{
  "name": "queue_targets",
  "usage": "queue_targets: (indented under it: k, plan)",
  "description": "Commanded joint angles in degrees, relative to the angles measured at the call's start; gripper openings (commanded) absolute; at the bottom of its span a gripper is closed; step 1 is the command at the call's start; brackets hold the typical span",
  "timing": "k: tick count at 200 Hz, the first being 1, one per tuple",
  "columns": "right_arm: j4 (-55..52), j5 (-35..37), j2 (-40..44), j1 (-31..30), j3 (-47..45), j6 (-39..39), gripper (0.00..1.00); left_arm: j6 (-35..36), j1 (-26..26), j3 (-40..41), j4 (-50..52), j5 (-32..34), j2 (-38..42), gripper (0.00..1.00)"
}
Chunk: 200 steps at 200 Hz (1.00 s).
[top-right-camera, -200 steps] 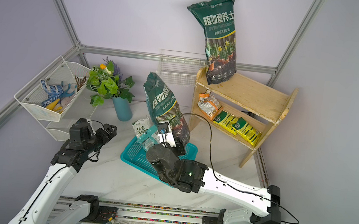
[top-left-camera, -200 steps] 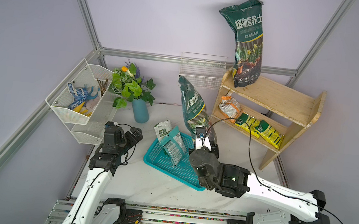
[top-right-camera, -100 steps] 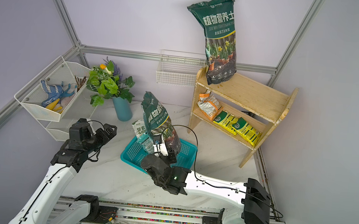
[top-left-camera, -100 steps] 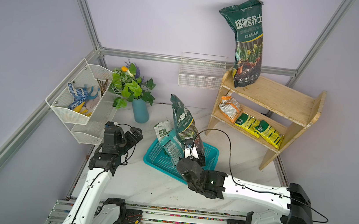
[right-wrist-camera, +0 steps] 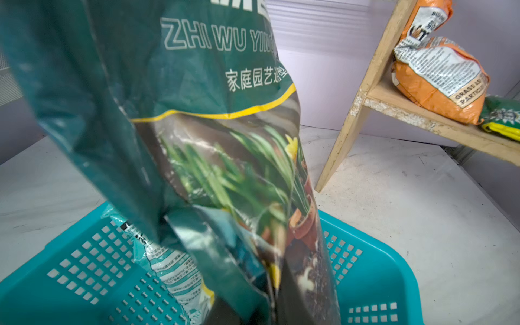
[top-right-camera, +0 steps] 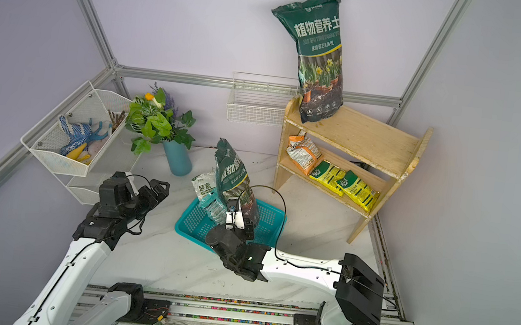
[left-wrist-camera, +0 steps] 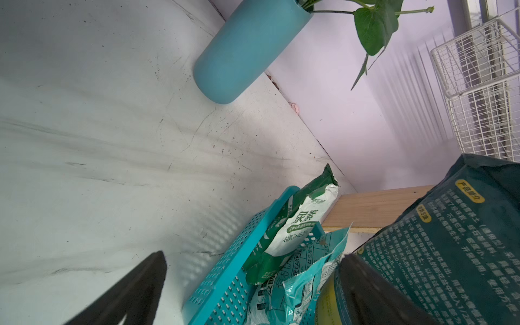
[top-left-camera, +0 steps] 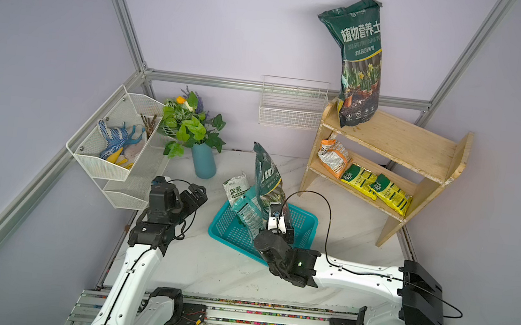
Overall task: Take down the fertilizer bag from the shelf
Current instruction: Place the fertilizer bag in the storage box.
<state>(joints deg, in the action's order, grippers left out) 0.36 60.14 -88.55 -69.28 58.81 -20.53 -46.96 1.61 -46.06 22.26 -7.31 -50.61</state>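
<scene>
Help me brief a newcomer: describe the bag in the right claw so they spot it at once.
Start at the teal basket near the wooden shelf. A tall dark green bag rises from it, gripped low by the right claw. The packets beside it are small and pale; its twin stands atop the shelf.

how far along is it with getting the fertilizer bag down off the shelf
Done: a green bag is off the wooden shelf. In hand: the right gripper, jaws shut on its lower end, holds it upright over the teal basket. Left: set it down and let go. The left gripper is open and empty. A matching bag stands on the top tier.
</scene>
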Motion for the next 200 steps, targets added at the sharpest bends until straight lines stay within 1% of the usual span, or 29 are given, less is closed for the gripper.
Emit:
queue_targets:
  k: [1,19,23,46,61,136,165,200]
  plan:
    - [12.2,6.5,1.0,0.0,0.3,-1.4,0.00,-0.3,0.5,2.8,-0.6,-0.9,0.5,1.00]
    - [15.8,8.1,0.7,0.0,-1.4,-0.8,0.00,-0.3,0.6,2.8,-0.5,-1.0,0.6,1.00]
    - [16.8,8.5,-1.1,0.0,-1.8,-0.5,0.00,-0.3,0.6,2.8,-0.5,-1.0,0.6,1.00]
    - [23.4,9.6,-3.9,0.1,-3.6,2.8,0.00,-0.3,0.8,2.8,-0.4,-1.1,0.8,1.00]
    - [25.4,9.7,-6.4,0.4,-3.7,3.6,0.00,-0.3,0.9,2.9,-0.5,-1.2,0.9,1.00]
    - [28.1,7.1,-15.3,0.6,-3.9,2.3,0.00,-0.4,1.4,2.8,-0.5,-1.9,0.8,1.00]
    - [30.9,5.7,-17.6,0.6,-5.9,2.1,0.00,-0.5,1.5,2.9,-0.6,-2.2,0.8,1.00]
    - [33.7,2.6,-18.2,0.6,-8.2,2.8,0.19,-0.6,1.6,2.9,-0.7,-2.3,0.6,1.00]
